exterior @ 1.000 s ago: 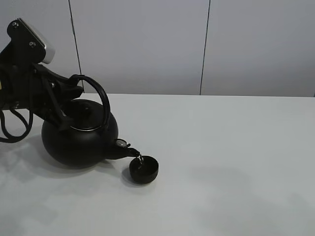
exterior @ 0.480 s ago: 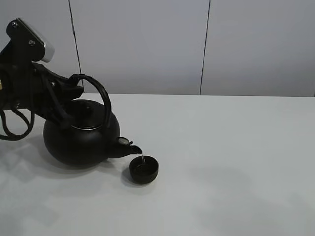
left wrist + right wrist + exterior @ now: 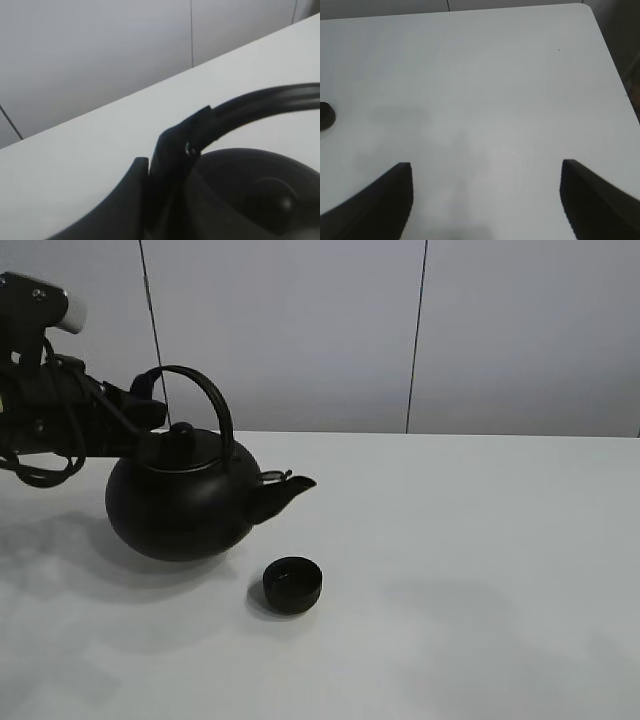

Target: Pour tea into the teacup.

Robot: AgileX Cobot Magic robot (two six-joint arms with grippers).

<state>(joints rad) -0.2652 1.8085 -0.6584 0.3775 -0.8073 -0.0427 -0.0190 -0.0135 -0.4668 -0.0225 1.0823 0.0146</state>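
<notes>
The kettle (image 3: 180,505) has swung back to level since a second ago. Then it was tipped forward and sat lower, with its spout right over the teacup (image 3: 292,583). Now the spout (image 3: 288,486) points up and to the right, well clear above the cup and a little behind it. The thin stream of tea that ran from the spout into the cup half a second ago has stopped. The teacup has not moved: it stands upright on the white table (image 3: 480,570), just in front of the kettle's right side, and its inside is too dark to see into.

The left gripper (image 3: 148,410) stays clamped narrow on the kettle's arched handle (image 3: 205,390), at its left end; the wrist view shows a black finger (image 3: 167,160) pressed against the handle (image 3: 260,102) above the lid. The left arm now sits flatter and higher than before.

The right gripper (image 3: 487,200) holds its jaws wide over bare table, gripping nothing, with the teacup (image 3: 325,116) well off to one side
</notes>
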